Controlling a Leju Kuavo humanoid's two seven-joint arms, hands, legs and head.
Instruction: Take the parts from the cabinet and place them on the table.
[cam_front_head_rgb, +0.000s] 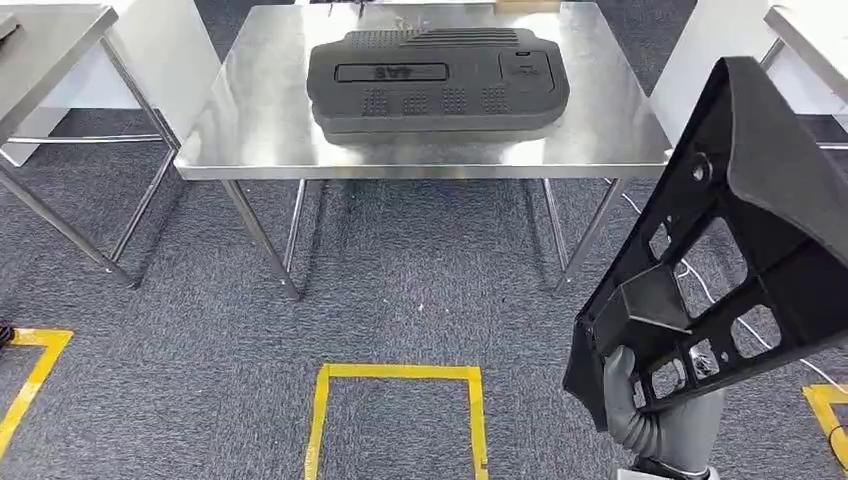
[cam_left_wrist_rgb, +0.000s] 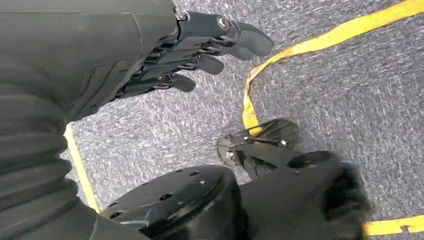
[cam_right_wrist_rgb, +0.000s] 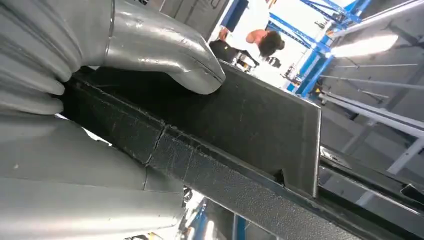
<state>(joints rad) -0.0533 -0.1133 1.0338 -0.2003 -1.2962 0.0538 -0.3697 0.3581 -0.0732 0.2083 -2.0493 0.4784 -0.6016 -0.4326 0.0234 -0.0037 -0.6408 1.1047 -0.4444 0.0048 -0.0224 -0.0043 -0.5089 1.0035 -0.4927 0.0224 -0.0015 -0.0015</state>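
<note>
Gripping a black plastic panel (cam_front_head_rgb: 735, 230) by its lower corner, the right hand (cam_front_head_rgb: 655, 410) has fingers wrapped on the edge, thumb (cam_right_wrist_rgb: 165, 50) pressed flat on it. Panel rises up and away from the hand, tilted; looks stiff, light, awkwardly long, so probably leverage-heavy. Table (cam_front_head_rgb: 250, 140) sits well ahead, carrying another dark part (cam_front_head_rgb: 435, 80). Left hand (cam_left_wrist_rgb: 200, 45) hangs over the carpet, fingers loosely spread, empty.

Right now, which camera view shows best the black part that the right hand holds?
The head view: there the black part shows nearly whole, with its cut-outs, gripped low by the right hand. The right wrist view shows only a close stretch of its edge under the thumb. The left wrist view faces the floor.
</note>
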